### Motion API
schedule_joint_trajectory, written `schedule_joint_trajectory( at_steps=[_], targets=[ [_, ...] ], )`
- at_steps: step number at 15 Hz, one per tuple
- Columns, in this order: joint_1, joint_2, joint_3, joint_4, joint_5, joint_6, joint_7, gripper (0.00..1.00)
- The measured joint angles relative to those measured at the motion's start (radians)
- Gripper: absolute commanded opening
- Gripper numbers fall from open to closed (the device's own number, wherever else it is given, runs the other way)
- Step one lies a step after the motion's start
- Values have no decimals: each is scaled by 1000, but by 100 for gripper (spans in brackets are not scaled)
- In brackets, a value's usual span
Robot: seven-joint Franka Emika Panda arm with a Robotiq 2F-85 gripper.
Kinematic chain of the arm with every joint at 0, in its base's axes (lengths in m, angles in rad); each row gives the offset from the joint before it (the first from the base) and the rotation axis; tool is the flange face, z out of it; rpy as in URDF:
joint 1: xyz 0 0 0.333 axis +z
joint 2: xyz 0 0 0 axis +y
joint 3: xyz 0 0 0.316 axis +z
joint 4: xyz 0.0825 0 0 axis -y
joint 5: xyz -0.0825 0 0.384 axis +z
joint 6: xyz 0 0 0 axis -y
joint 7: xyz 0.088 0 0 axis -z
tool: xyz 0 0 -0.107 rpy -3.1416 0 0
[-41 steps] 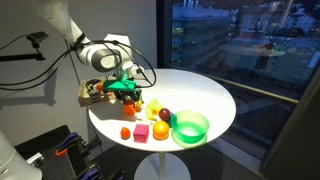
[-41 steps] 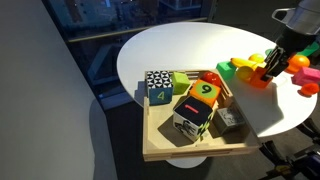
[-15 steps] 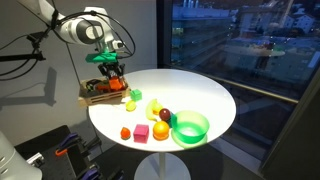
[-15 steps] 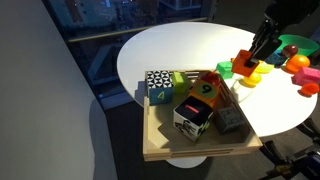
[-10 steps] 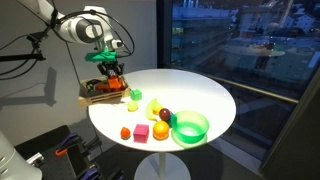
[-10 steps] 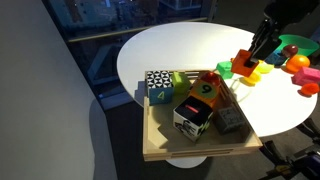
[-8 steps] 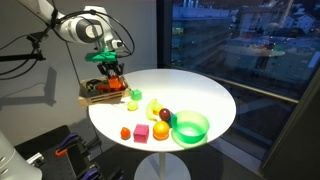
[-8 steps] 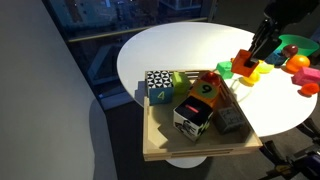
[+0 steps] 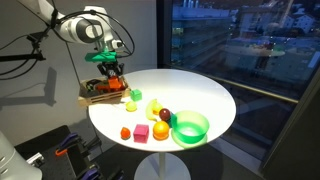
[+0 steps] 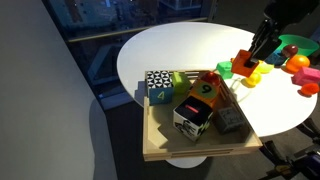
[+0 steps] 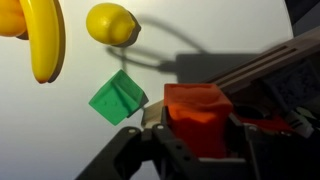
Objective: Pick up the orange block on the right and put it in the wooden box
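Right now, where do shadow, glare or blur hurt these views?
Wrist view: the gripper is dark and blurred at the bottom edge, the orange block it holds reads clearly, and hard shadows cross the white table. In both exterior views the table is brightly lit against dark windows, small things soft.

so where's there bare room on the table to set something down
Widest bare patch: the window side of the table, behind the green bowl. Also bare between the wooden box and the far rim. Crowded: the box, packed with cubes, and the toys beside the bowl.
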State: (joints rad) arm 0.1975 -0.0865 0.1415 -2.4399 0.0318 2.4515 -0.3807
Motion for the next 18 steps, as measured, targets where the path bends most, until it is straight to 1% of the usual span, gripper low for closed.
schedule_joint_trajectory(
  at_steps=[6, 11, 15, 18],
  targets=[
    [9, 2, 17, 8, 0, 1, 0, 26],
    [24, 6, 47, 41, -8, 1, 18, 26],
    [38, 25, 72, 83, -65, 3, 81, 26],
    [45, 55, 92, 114, -148, 15, 161, 26]
  ],
)
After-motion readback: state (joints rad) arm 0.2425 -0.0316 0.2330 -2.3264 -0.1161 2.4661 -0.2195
